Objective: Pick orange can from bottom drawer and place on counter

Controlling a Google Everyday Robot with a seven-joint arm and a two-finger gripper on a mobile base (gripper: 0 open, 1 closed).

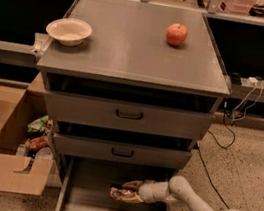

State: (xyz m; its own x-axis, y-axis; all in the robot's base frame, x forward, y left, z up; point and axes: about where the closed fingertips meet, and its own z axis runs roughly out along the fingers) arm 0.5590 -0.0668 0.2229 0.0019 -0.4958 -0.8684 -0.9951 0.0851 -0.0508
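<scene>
The orange can (120, 195), shiny and dented, is held up in the open bottom drawer (87, 191), above the middle of its grey floor. My gripper (126, 190) reaches into the drawer from the right, and its fingers (133, 184) are closed around the can low over the floor. The white forearm (184, 195) runs back to the lower right. The counter (127, 46) is the broad grey top of the cabinet above.
A red-orange apple (176, 34) sits at the counter's back right and a white bowl (68, 31) at its left. Two closed drawers with black handles (129, 114) are above the open one. An open cardboard box (10, 149) stands on the floor at the left. Cables (231, 120) trail at the right.
</scene>
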